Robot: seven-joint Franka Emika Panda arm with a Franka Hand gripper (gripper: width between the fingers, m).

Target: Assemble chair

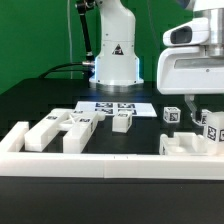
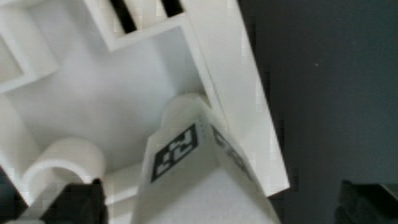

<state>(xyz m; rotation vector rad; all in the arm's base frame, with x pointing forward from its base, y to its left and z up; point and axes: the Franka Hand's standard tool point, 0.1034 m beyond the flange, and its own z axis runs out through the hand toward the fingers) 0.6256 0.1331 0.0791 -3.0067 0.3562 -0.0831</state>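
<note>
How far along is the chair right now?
Done: nothing clearly joined; a tagged piece rests against the large white part at the exterior view's right, seating unclear. In hand: nothing, the gripper is open over that piece. Left: the loose parts on the exterior view's left, all unjoined.

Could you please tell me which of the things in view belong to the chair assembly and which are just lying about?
For the job: loose chair parts on the exterior view's left; small part mid-table; tagged parts on the exterior view's right; the open pincer above them.
Just lying about: marker board; rail; table.
</note>
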